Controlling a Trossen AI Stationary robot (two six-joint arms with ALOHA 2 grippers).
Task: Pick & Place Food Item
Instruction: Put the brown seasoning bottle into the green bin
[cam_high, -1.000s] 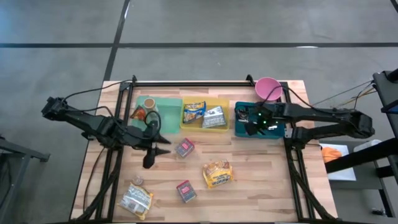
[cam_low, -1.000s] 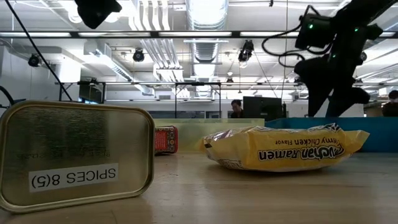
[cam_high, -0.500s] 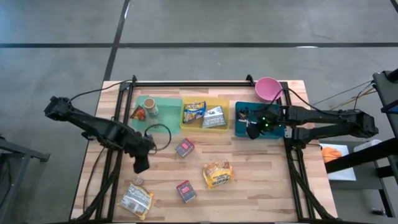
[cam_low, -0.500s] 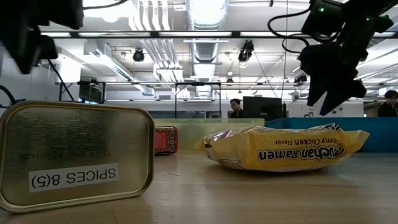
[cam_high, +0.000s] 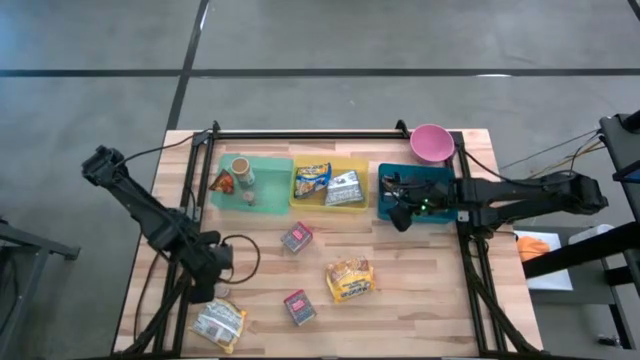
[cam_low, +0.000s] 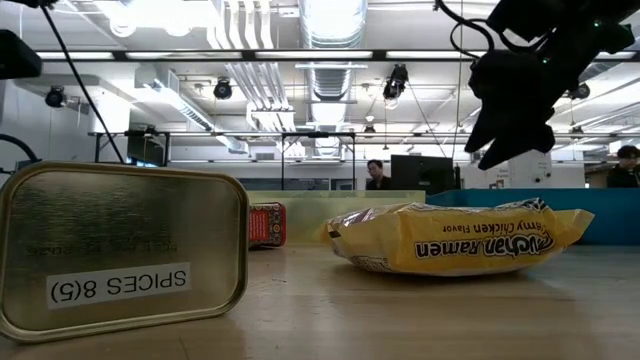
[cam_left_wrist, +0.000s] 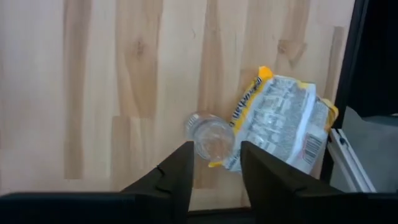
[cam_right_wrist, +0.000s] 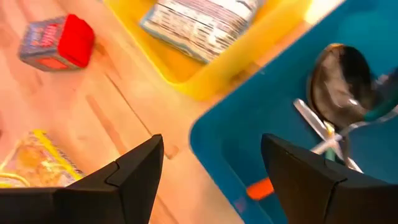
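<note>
The left gripper (cam_high: 207, 290) hangs low over the desk (cam_high: 400, 290) toward its 7 o'clock corner, right above a small clear round jar (cam_left_wrist: 210, 135). In the left wrist view its two dark fingers (cam_left_wrist: 177, 177) stand a narrow gap apart with the jar just ahead of their tips, not between them; nothing is held. Touching the jar on its far side lies a yellow-and-silver snack packet (cam_high: 220, 322), the item nearest that corner of the desk.

The right gripper (cam_high: 400, 212) hovers at about 2 o'clock, over the near edge of the blue bin (cam_high: 440, 215). Its fingers (cam_right_wrist: 134, 171) are spread wide and empty. Inside the blue bin lie a dark spoon (cam_right_wrist: 339, 78) and other cutlery.

Along the 12 o'clock side stand three trays in a row: a green tray (cam_high: 270, 195) at 11 o'clock holding small items, a yellow tray (cam_high: 357, 205) at the middle holding two packets, and the blue bin. A pink bowl (cam_high: 431, 142) sits at the 1 o'clock corner, behind the blue bin.

Out on the open desk, a small red-topped box (cam_high: 296, 237) lies near the centre, a yellow ramen packet (cam_high: 350, 279) at about 5 o'clock from it, and a second red box (cam_high: 299, 307) at 6 o'clock. In the low view a brass spice tin (cam_low: 120, 250) stands on edge in the foreground.
</note>
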